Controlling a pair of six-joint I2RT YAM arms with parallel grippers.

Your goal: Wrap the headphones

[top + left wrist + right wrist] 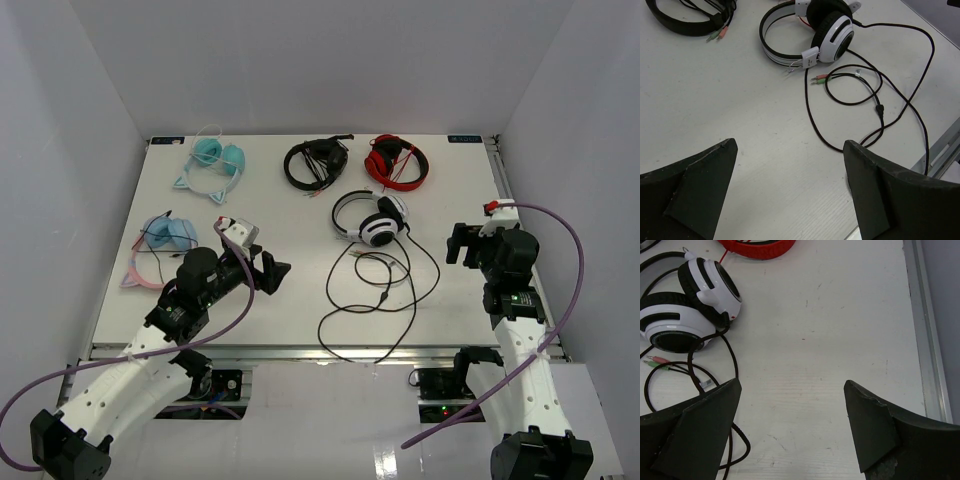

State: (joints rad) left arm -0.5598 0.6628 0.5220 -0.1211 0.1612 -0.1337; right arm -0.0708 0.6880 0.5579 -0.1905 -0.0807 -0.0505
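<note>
The white headphones (372,218) with black cushions lie at the table's middle, also in the left wrist view (812,35) and the right wrist view (687,310). Their long black cable (385,300) sprawls in loose loops toward the front edge, and shows in the left wrist view (875,100) too. Its pink and green plugs (819,78) lie beside the cup. My left gripper (268,272) is open and empty, left of the cable (790,145). My right gripper (462,243) is open and empty, right of the headphones (792,385).
All-black headphones (315,163) and red-and-black headphones (397,162) lie at the back. Teal cat-ear headphones (215,160) are at the back left, blue-pink ones (160,245) at the left. A metal rail (927,330) edges the table's right side.
</note>
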